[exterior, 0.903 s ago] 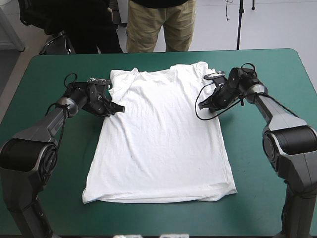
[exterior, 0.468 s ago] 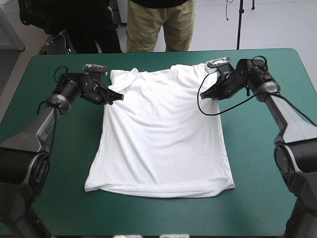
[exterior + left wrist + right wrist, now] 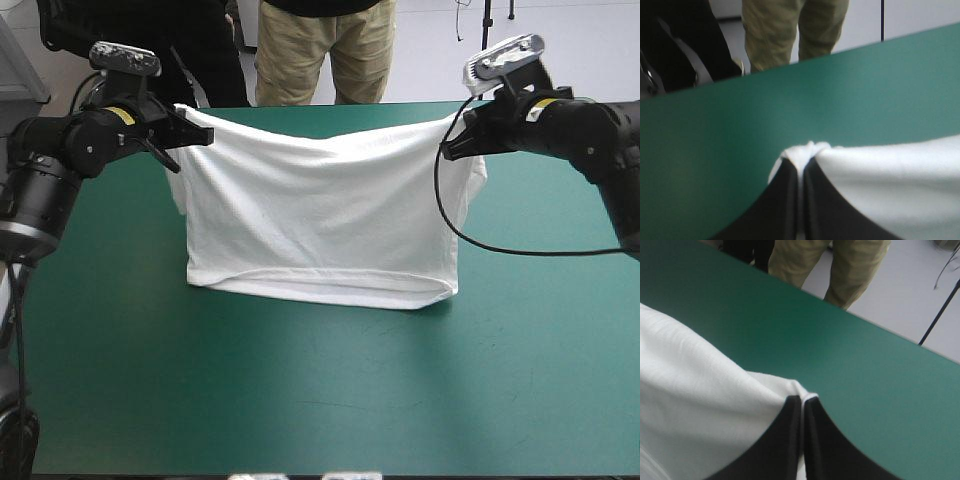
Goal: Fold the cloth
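Left gripper (image 3: 200,136) is clamped tight on one top corner of the T-shirt (image 3: 320,215), and right gripper (image 3: 447,152) is clamped tight on the other, with white cloth bunched at both sets of black fingertips. The T-shirt hangs spread between them like a curtain above the table (image 3: 300,400), its top edge sagging a bit in the middle. Its bottom edge touches down on the teal-green surface, mid-table toward the far side.

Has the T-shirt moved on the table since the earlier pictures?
Yes. Lifted by the left tool and right tool, the T-shirt hangs, its hem nearer the table's far edge.
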